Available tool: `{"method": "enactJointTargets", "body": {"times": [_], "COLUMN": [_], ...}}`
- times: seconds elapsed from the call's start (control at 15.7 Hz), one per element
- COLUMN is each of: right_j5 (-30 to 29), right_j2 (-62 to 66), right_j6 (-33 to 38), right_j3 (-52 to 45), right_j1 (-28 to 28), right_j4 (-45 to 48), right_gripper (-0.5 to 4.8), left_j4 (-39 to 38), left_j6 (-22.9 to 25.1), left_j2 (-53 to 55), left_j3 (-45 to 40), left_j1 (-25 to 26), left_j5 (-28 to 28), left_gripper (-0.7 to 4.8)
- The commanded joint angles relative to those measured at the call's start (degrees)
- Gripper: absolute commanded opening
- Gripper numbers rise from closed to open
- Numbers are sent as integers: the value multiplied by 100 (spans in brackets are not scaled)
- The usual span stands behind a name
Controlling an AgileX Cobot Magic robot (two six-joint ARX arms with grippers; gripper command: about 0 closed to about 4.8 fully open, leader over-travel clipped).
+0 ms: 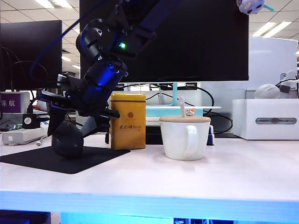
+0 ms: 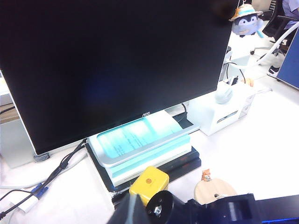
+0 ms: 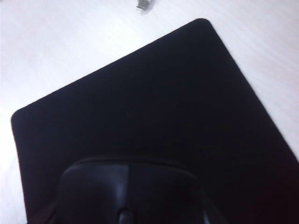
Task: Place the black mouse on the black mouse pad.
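Note:
The black mouse (image 1: 67,140) hangs on end over the middle of the black mouse pad (image 1: 93,158), its lower end at the pad's surface; contact cannot be made out. My right gripper (image 1: 70,133) has reached across to the left of the exterior view and is shut on the mouse, with a finger on each side. In the right wrist view the mouse (image 3: 126,196) fills the near edge, with the mouse pad (image 3: 154,102) spread beneath it. Only a blurred grey tip (image 2: 127,211) of my left gripper shows, high above the desk, facing the monitor (image 2: 112,65).
A yellow tin (image 1: 127,120) stands just right of the pad, and a white mug with a wooden lid (image 1: 182,137) beside it. Behind are the monitor (image 1: 187,42), stacked books (image 2: 140,149), a white box (image 1: 266,119) and a power strip (image 1: 23,135) at far left.

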Motion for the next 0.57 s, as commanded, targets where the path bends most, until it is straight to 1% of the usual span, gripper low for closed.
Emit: {"method": "enactJointTargets", "body": {"times": [0.06,0.13,0.32,0.38,0.45,0.51,0.57], "right_j5": [118,118,111,105,107,109,111], "right_j2": [-4,-4,-7,-11,-11,-11,-9], "right_j6": [-2,-2,-2,-7,-4,-9,-24], "right_j3": [31,31,50,72,72,70,70], "right_j1": [17,22,20,22,37,42,50], "right_j4": [179,232,264,262,271,251,232], "right_gripper": [289,336,338,353,427,458,467], "left_j4": [39,37,4,4,4,4,2], "left_j6": [-17,-17,-17,-17,-17,-17,-17], "left_j2": [-20,-20,-20,-20,-20,-20,-20], "left_j3": [28,28,28,28,28,28,28], "left_j1": [2,2,2,2,2,2,2], "left_j5": [35,35,35,35,35,35,35], "left_gripper": [-5,-5,-5,-5,-5,-5,-5]}}
